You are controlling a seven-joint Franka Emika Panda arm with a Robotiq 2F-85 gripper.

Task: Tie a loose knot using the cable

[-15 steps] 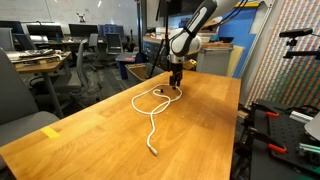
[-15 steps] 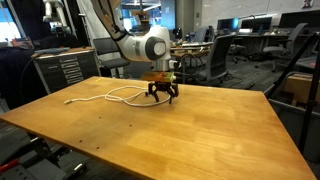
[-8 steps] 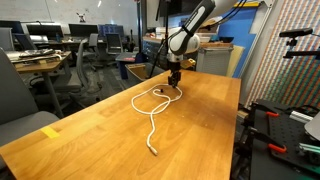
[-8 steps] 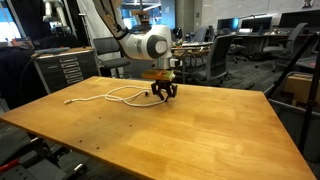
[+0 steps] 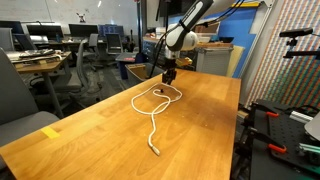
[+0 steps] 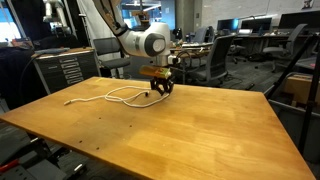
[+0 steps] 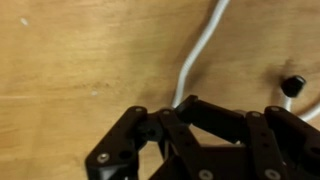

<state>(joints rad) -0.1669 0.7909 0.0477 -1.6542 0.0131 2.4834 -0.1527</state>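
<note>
The cable is a thin white cord lying on the wooden table. It forms a loop near the far side, and one end trails toward the near edge. In the exterior view from the opposite side the cable runs left to its white end. My gripper hangs just above the loop, shut and empty. In the wrist view the cable runs straight toward the closed black fingers, and a small dark plug lies to the right.
The table edge drops off beside a rack with red-handled tools. Office chairs and desks stand behind the table. A yellow tape mark sits on the near corner.
The jaws went from open around the cable to shut. The gripper has risen slightly off the table since then.
</note>
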